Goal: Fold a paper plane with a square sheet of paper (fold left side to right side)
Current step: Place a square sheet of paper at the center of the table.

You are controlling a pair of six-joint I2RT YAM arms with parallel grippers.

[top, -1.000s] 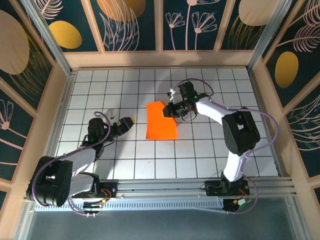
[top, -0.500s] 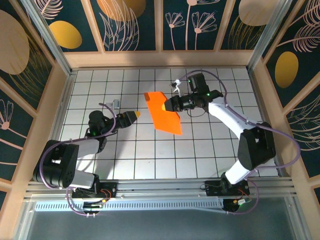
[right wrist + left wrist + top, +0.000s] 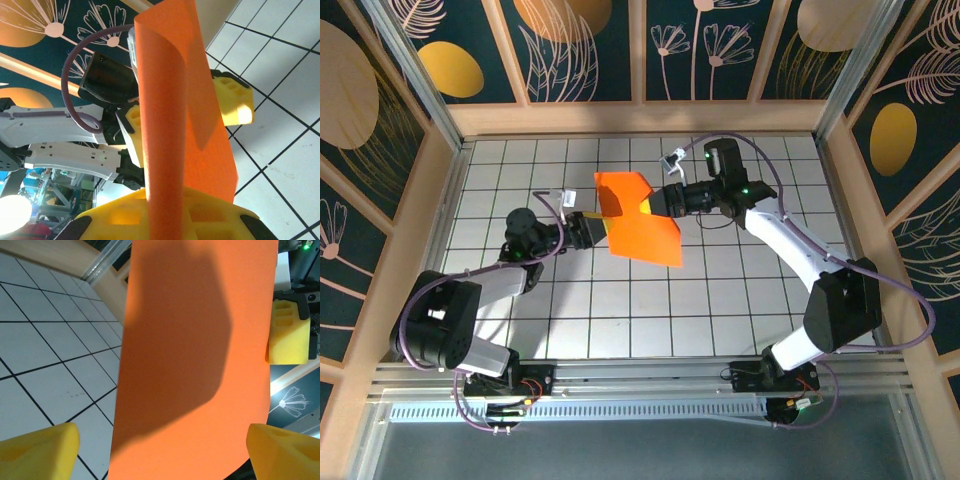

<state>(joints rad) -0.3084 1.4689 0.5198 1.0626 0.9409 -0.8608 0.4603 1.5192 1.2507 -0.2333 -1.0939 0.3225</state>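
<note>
The orange sheet of paper (image 3: 638, 228) is held up off the tiled table (image 3: 720, 290), over its middle and a little toward the far side, with the upper part bent over into a curl. It is gripped at its right edge by the right gripper (image 3: 651, 205). In the right wrist view that gripper's yellow fingers (image 3: 210, 214) are seen pressed together on the paper, which rises from between them as a tall curved strip. The left gripper (image 3: 595, 225) is placed at the sheet's left edge with its fingers (image 3: 42, 450) spread wide apart. In the left wrist view one pad is seen at each lower corner and the paper stands in the gap between them, with no contact that can be made out.
</note>
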